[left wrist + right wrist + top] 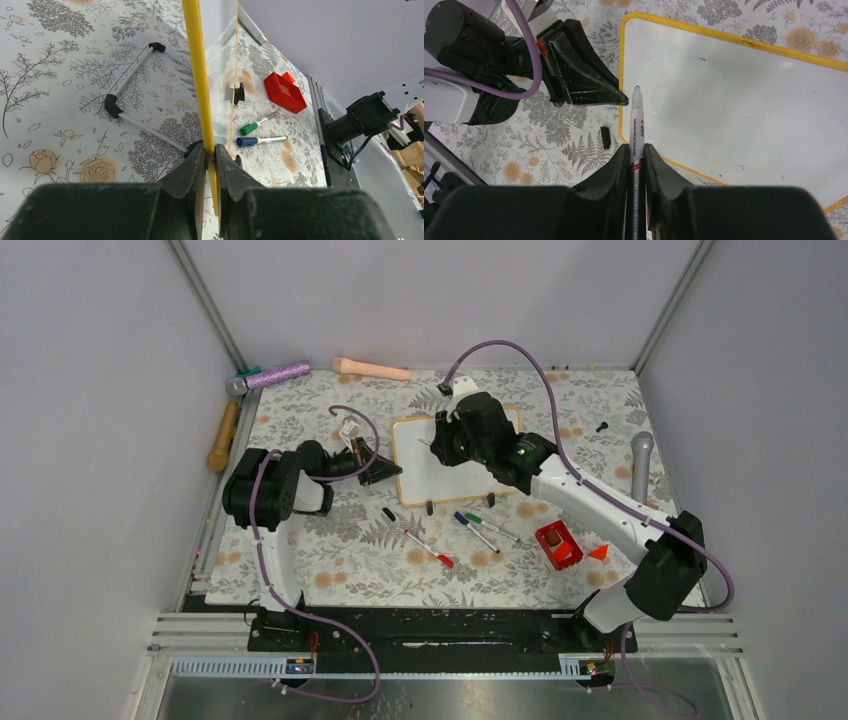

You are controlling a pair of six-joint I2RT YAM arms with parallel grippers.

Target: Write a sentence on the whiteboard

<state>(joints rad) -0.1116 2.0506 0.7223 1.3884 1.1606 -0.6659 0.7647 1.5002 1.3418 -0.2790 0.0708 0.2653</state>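
Only right wrist view shows the held marker (637, 125) clearly.

Whiteboard (418, 478) partly beneath right arm (590, 502)

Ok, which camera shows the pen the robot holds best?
The right wrist view shows the slim white marker pen clamped in the right tool, tip over the yellow-framed white board. In the top view the arm mostly hides it; the left wrist view misses it.

Plain pale lilac walls (430, 290) on three sides, metal posts (208, 300) in far corners, floral-print table (350, 575) below, soft even light.
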